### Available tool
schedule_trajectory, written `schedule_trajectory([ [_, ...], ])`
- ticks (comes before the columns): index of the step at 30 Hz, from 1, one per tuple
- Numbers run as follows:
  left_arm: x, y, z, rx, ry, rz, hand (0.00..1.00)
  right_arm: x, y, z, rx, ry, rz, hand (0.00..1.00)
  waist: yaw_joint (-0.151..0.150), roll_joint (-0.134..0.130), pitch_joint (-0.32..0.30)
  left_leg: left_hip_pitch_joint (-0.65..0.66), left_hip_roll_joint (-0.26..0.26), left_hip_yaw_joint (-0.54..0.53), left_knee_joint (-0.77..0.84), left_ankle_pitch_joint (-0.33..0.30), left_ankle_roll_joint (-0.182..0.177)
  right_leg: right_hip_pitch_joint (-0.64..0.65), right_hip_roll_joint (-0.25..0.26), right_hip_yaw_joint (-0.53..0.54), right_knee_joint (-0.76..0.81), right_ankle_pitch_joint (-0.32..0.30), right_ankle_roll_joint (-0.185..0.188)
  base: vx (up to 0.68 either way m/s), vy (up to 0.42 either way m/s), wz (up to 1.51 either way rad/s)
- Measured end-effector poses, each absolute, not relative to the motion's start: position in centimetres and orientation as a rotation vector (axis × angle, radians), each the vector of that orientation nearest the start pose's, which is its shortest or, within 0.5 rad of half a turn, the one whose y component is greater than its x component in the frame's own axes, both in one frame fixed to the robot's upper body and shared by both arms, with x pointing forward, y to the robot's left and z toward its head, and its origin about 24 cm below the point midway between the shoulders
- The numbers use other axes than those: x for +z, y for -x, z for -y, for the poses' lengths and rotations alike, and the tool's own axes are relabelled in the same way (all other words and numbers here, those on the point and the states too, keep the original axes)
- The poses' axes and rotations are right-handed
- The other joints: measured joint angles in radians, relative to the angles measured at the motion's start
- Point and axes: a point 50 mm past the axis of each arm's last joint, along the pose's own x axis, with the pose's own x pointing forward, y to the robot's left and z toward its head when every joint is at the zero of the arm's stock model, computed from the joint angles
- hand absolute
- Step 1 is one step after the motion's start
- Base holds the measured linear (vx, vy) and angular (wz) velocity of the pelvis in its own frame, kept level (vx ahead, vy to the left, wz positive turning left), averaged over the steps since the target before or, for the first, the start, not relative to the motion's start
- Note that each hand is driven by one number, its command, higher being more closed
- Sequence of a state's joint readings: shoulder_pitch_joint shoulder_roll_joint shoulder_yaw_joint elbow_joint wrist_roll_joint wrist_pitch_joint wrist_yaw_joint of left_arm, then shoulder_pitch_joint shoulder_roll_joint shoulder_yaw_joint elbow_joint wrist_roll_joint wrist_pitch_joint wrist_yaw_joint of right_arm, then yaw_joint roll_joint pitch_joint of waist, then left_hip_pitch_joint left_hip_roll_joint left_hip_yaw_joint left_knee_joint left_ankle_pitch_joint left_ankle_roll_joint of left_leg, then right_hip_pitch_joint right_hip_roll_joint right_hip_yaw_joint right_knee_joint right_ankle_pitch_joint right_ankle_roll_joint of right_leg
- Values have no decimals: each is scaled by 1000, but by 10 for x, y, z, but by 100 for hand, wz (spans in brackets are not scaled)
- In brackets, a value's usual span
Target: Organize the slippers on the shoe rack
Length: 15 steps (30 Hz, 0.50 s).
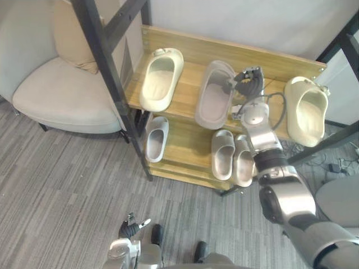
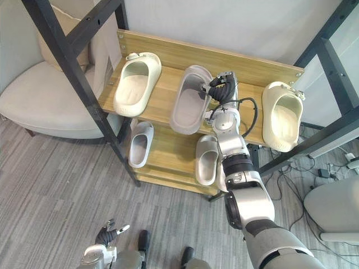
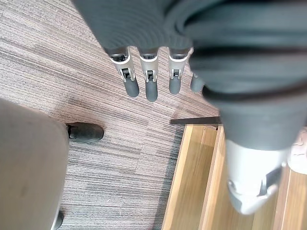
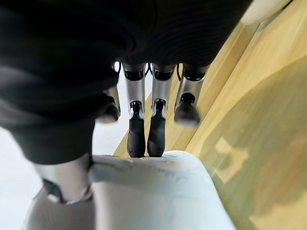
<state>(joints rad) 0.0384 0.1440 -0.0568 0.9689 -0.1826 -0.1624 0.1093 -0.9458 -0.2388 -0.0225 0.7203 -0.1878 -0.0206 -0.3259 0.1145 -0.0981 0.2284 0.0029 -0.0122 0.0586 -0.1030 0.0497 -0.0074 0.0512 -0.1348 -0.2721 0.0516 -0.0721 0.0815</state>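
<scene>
1. Note the shoe rack. A black frame post crosses in front of its left end, and an armchair stands just beside that end.
2. On the top shelf, locate the left cream slipper, the grey slipper in the middle and the right cream slipper. None of them touch.
3. On the lower shelf, observe a white slipper at the left and a beige pair side by side, partly behind the right arm.
4. Check the right hand. It sits at the grey slipper's far right rim. Its fingertips curl onto the rim and the thumb lies against the slipper's side, pinching it.
5. Check the left hand. It hangs low over the carpet, well apart from the rack, with its fingers straight and holding nothing.
</scene>
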Motion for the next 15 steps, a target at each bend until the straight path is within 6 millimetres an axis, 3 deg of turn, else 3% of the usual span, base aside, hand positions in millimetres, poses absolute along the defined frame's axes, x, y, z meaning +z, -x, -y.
schedule_trajectory([
  [7, -137, -144, -204, 226, -33, -830, 0, 209, -398, 156, -257, 311, 367, 100, -1, -7, 21, 0, 1, 7, 0, 6, -2, 0, 0, 4, -6, 0, -1, -20, -9, 0],
  [15, -137, -144, -204, 218, -46, -836, 0, 167, -361, 144, -219, 172, 388, 100, -11, -7, 21, 17, 0, 15, 1, 6, -3, 15, -4, 5, -6, 1, 1, 0, 0, 0],
])
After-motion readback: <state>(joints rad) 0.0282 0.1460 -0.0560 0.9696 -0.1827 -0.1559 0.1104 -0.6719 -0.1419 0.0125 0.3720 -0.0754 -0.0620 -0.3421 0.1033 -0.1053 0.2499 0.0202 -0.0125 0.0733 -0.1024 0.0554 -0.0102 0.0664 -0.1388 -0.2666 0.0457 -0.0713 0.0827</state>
